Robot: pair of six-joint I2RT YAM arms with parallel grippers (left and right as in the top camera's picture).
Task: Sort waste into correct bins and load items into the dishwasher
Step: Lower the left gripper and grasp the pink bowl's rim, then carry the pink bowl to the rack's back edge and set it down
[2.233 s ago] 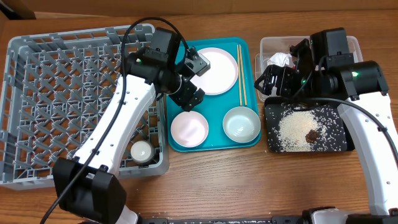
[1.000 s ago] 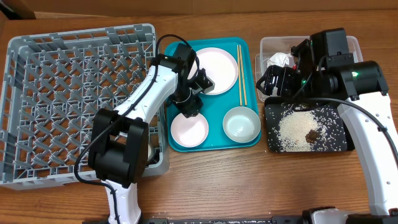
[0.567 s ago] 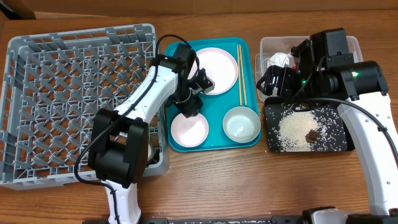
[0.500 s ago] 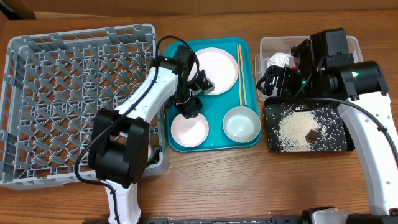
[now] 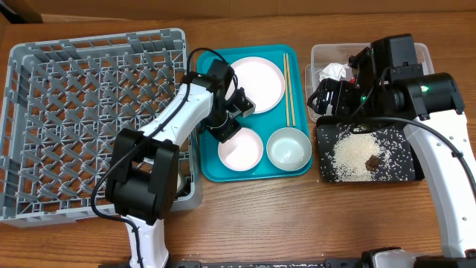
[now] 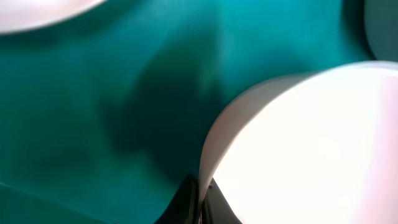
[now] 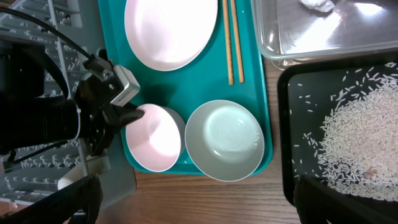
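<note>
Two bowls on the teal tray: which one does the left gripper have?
The pink bowl, the one nearer the dish rack; the left gripper pinches its rim. The pale green bowl beside it is free.

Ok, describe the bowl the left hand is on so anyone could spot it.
Find the teal tray mid-table. Two bowls sit along its near edge. Yours is the pink bowl on the left, beside the pale green bowl.
</note>
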